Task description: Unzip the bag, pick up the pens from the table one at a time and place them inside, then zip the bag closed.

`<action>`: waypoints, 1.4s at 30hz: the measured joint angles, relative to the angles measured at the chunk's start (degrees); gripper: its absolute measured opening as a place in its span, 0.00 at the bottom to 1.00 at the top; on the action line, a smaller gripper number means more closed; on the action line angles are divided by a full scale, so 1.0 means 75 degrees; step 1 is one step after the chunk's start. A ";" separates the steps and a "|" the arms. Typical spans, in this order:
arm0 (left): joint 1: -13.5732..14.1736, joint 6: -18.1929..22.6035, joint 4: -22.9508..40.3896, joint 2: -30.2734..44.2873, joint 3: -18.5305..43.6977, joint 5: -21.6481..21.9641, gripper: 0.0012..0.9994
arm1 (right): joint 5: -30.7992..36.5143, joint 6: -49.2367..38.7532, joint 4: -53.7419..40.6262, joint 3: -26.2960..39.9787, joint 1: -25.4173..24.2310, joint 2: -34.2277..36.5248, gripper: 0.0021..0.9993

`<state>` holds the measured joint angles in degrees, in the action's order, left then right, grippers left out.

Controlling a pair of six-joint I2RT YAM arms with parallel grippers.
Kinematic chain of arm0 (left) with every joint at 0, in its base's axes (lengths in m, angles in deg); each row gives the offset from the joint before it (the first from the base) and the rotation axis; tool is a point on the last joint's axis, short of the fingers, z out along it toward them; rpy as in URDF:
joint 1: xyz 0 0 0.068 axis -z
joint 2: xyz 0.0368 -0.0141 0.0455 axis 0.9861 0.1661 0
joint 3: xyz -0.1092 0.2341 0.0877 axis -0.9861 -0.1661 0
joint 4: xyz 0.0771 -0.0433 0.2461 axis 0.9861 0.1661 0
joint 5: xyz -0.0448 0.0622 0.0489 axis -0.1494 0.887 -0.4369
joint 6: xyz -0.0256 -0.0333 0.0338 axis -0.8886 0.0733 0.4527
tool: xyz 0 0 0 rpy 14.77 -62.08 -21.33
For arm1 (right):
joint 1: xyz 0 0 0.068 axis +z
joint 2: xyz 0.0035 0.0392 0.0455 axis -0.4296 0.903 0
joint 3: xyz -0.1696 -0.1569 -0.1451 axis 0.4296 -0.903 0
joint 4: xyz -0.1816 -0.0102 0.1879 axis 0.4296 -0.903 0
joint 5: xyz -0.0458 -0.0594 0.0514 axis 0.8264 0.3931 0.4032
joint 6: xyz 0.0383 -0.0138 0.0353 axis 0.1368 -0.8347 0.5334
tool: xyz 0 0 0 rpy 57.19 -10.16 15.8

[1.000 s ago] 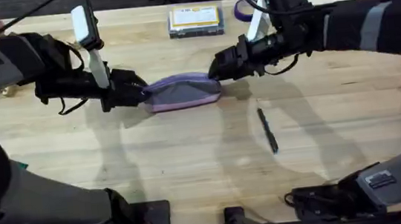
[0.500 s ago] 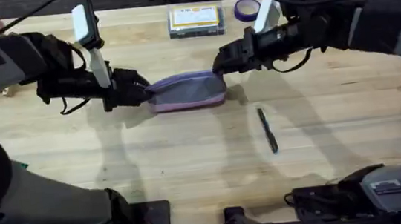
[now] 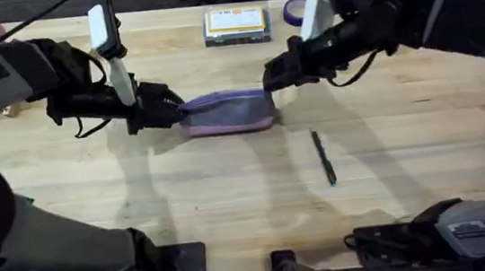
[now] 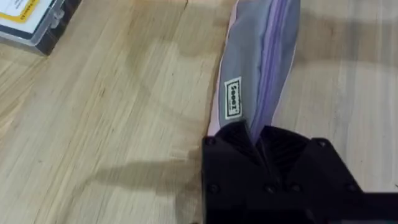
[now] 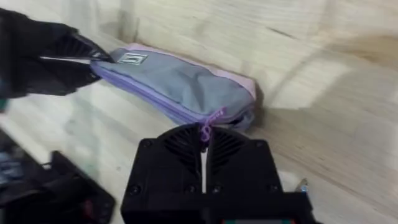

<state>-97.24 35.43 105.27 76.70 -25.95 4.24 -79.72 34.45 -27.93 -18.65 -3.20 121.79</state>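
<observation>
While the bag (image 3: 227,113) is pinched at both ends, a pen (image 3: 322,157) is left near on the worktop (image 3: 230,191).
Toward 4 o'clock of the bag the pen is seen; the left hand (image 3: 171,113) is clamped on its 9 o'clock end, the right hand (image 3: 269,79) closed on its lilac zipper pull (image 5: 210,121) at 3 o'clock.

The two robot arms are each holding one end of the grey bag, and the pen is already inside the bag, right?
Not quite. Each tool does grip an end of the bag: the left tool one end, the right tool the zipper end. But the pen is not inside. The overhead view shows it lying on the table, in front of the bag toward the arms' bases.
</observation>
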 joint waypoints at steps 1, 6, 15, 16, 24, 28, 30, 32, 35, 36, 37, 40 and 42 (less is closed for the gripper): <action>-0.0001 0.0000 -0.0006 0.0000 0.0000 0.0023 0.04 | 0.0223 -0.0022 -0.0003 0.0036 0.0119 0.0000 0.03; -0.0052 0.0000 -0.0023 0.0000 0.0000 0.0101 0.04 | 0.1461 -0.0128 -0.0015 0.0101 0.0828 -0.0067 0.03; -0.0082 0.0000 -0.0029 0.0000 0.0000 0.0159 0.04 | 0.3076 -0.0241 0.0220 0.0165 0.1968 -0.0163 0.03; -0.0082 0.0000 -0.0029 0.0000 0.0000 0.0162 0.04 | 0.3170 -0.0241 0.0280 0.0165 0.2073 -0.0163 0.03; -0.0156 0.0000 -0.0038 0.0000 0.0000 0.0210 0.04 | 0.3509 -0.0241 0.0651 0.0165 0.2449 -0.0163 0.03; -0.0181 0.0000 -0.0060 0.0000 0.0000 0.0235 0.04 | 0.3585 -0.0241 0.0844 0.0165 0.2470 -0.0140 0.03; -0.0187 0.0000 -0.0058 0.0000 0.0000 0.0238 0.04 | 0.3618 -0.0238 0.0976 0.0165 0.2472 -0.0084 0.03; -0.0187 0.0000 -0.0055 0.0000 0.0000 0.0235 0.04 | 0.3654 -0.0241 0.1213 0.0165 0.2502 0.0054 0.03; -0.0186 0.0000 -0.0031 0.0000 0.0000 0.0226 0.04 | 0.3835 -0.0265 0.1093 0.0165 0.2572 0.0076 0.03; -0.0178 0.0000 -0.0019 0.0000 0.0000 0.0215 0.04 | 0.3896 -0.0268 0.1037 0.0165 0.2590 0.0076 0.03; -0.0178 0.0000 -0.0007 0.0000 0.0000 0.0211 0.04 | 0.3944 -0.0268 0.1020 0.0165 0.2600 0.0082 0.03; -0.0178 0.0000 0.0002 0.0000 0.0000 0.0209 0.04 | 0.4040 -0.0268 0.1088 0.0183 0.2610 0.0156 0.03; -0.0178 0.0000 0.0000 0.0000 0.0000 0.0209 0.04 | 0.4072 -0.0268 0.1198 0.0191 0.2612 0.0232 0.03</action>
<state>-98.57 35.43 105.28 76.70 -25.95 5.81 -49.18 32.44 -18.94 -17.21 16.38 123.53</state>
